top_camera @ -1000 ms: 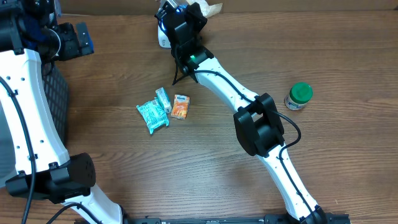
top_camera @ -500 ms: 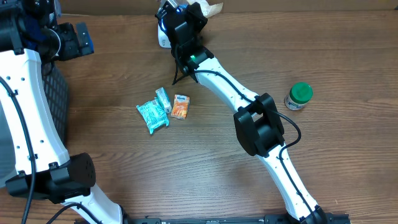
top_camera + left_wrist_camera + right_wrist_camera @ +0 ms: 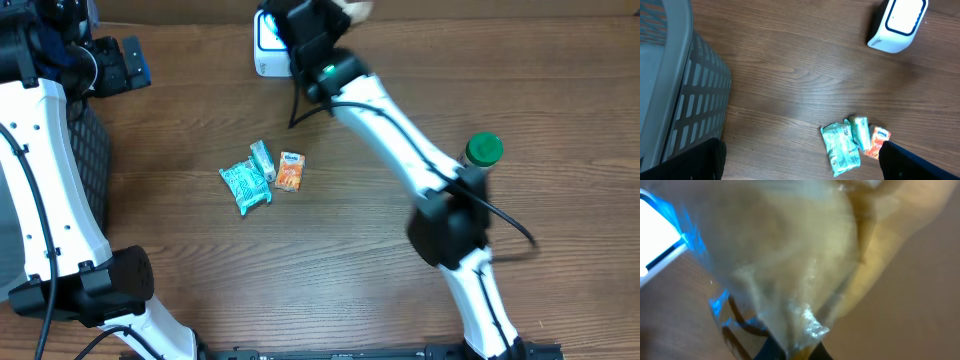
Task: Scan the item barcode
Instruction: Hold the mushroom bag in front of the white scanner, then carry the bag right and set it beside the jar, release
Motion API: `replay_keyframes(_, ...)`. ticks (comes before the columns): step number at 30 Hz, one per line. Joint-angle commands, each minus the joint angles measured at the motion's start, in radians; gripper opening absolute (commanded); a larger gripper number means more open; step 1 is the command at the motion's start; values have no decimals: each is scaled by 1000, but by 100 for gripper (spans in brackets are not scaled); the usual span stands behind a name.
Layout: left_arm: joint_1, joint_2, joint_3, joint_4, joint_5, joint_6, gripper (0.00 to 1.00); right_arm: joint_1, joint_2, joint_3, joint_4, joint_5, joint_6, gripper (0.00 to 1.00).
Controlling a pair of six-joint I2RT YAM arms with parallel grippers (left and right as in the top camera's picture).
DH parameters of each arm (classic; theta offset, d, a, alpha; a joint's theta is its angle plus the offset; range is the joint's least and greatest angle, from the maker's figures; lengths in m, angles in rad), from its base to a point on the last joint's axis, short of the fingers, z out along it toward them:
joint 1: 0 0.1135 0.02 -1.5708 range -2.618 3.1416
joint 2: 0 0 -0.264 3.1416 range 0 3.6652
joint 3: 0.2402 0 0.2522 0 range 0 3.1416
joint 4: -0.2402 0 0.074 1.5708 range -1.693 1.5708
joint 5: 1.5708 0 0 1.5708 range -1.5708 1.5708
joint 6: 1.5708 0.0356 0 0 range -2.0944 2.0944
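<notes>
A blurred clear bag (image 3: 790, 255) fills the right wrist view, hiding the tips of the right end effector (image 3: 786, 351); the scanner (image 3: 652, 235) is cut off at 9 o'clock. Overhead, print on the three packets (image 3: 245, 187) is too small to read.

The table (image 3: 200, 270) is brown wood with darker streaky grain. The scanner (image 3: 896, 25) is white, its face ringed in dark blue. There is a teal packet (image 3: 245, 187), a pale green packet (image 3: 263, 160) and an orange packet (image 3: 290, 171). The jar (image 3: 481, 152) has a green lid. The basket (image 3: 685, 95) is grey, with rows of slots. The bag (image 3: 790, 255) is clear and yellowish (blue light tints one edge).
</notes>
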Motion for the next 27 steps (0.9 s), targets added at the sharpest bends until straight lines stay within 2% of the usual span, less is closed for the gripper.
replay_keyframes(1,-1,-13,8,2,11,15,100,-36,-206,24,-141,-147,304,4)
replay_keyframes(4,-1,-13,8,2,11,15,100,-90,-312,24,-368,-340,548,4)
replay_keyframes(6,-1,-13,8,2,11,15,100,-138,-361,24,-484,-488,652,4)
replay_keyframes(10,-1,-13,8,2,11,15,100,-251,-407,24,-675,-721,784,4)
replay_keyframes(15,-1,-13,8,2,11,15,99,-397,-385,24,-911,-843,836,4)
replay_keyframes(21,-1,-13,8,2,11,15,100,-468,-364,-80,-973,-838,835,4)
replay_keyframes(27,-1,-13,8,2,11,15,99,-493,-364,-373,-858,-759,832,4)
